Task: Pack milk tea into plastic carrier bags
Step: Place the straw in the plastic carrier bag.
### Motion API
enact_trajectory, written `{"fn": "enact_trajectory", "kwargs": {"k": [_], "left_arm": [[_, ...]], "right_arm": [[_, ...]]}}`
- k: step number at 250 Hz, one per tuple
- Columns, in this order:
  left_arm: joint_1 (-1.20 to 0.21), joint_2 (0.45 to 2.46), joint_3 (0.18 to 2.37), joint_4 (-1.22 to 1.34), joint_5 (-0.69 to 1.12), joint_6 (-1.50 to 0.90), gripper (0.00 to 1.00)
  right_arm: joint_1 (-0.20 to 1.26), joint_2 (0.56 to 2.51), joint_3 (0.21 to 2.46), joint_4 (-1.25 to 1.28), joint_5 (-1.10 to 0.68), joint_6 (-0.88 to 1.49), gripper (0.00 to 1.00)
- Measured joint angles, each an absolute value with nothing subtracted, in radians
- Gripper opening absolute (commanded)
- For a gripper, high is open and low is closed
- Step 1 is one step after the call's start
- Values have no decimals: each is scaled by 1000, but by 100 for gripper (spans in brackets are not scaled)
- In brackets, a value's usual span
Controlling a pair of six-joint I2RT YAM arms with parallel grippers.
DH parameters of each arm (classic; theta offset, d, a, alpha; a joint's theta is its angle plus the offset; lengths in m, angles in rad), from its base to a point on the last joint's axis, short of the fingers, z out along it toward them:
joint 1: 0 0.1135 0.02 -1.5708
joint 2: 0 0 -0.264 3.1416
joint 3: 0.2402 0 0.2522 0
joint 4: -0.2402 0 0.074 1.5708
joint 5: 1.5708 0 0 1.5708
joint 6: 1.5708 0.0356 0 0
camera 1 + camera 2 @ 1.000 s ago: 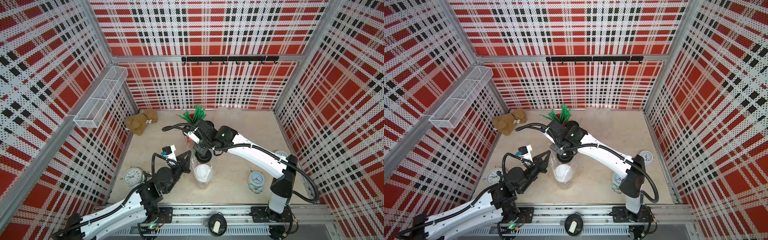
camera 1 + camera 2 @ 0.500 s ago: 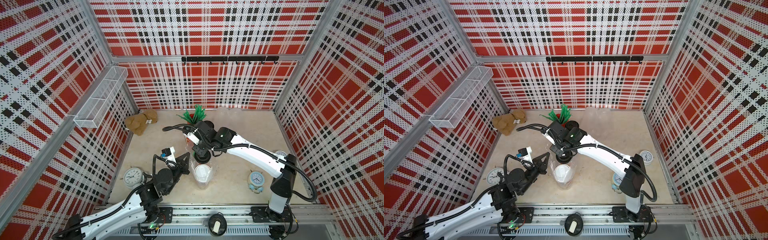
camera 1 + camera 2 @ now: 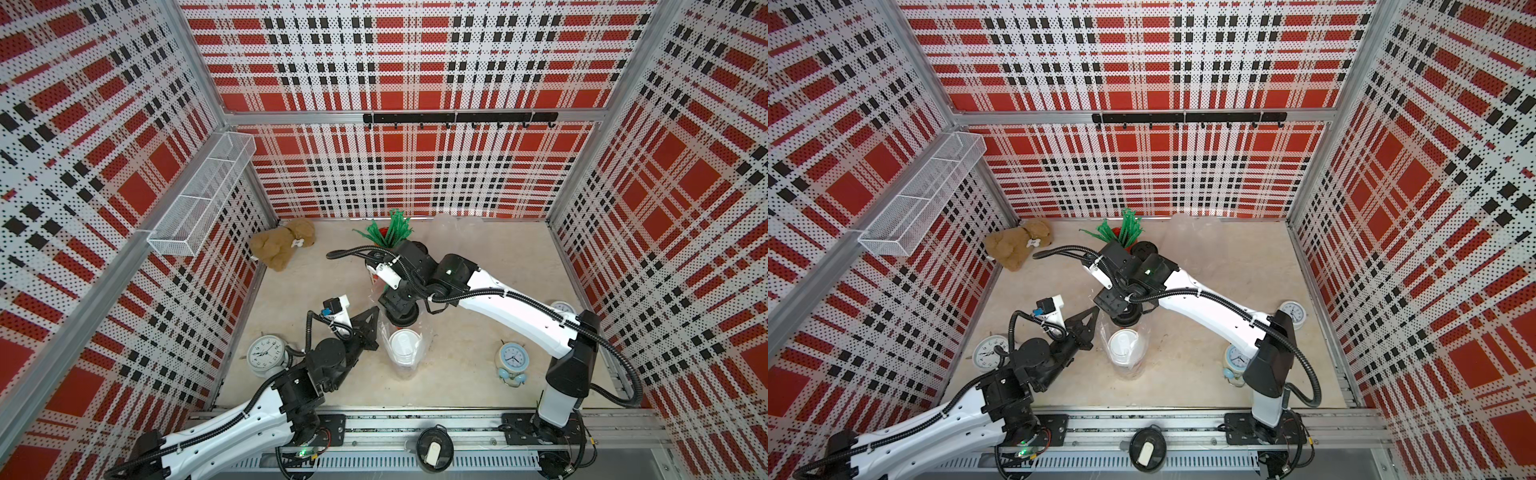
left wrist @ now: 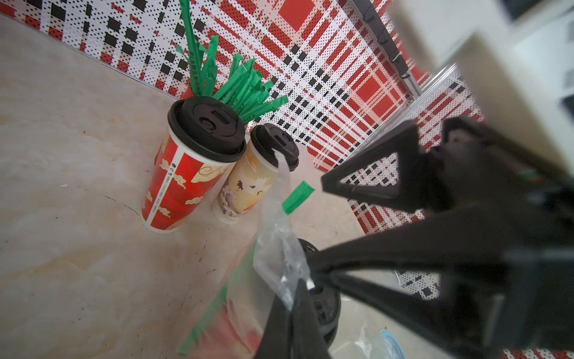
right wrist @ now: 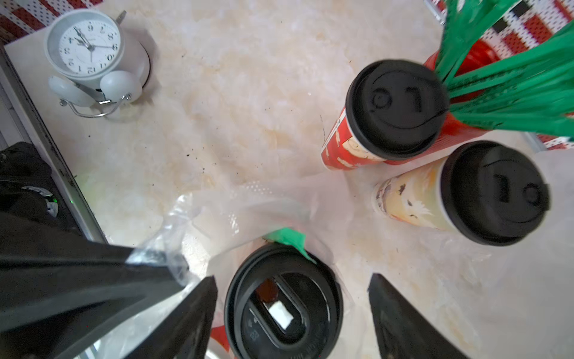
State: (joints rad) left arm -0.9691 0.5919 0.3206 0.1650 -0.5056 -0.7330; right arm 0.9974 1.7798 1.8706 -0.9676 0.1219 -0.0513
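While your left claw (image 4: 293, 306) pinches the transparent plastic bag (image 4: 276, 248), your right claw (image 5: 293, 278) gapes wide above the bagged black-lidded paper cup (image 5: 282, 310).

Both top views: high, from the front edge, facing down and toward the back wall (image 3: 415, 166); both take in the whole surface (image 3: 465, 374).
Left wrist: low, close, along left fingers (image 4: 403, 255) to red cup (image 4: 177, 186).
Right wrist: close, straight down past right fingers (image 5: 397, 317); shares red cup (image 5: 341, 146) with left wrist.
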Motion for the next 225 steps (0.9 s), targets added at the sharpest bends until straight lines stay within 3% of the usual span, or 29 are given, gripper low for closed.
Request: {"fn": "enact_trajectory", "kwargs": {"k": [52,117,147,191,225], "left_arm": [[-967,556,307,130,-516,-741,0],[-965,529,303,92,-530,-762,0],[-965,514,294,71,-532,-780,0],[-965,490,286,44,-538,-805,0],[-965,476,279,19,-545,-818,0]], "right_arm": [[879,1729,1963,-922,55,-68,39],[715,1892,2160,-881,-52,-39,27],[663,2008,2218,-866,-113,10,25],[616,2106,2226,-848,-152,71,34],[614,2122,2223,-783,-209,101,34]]}}
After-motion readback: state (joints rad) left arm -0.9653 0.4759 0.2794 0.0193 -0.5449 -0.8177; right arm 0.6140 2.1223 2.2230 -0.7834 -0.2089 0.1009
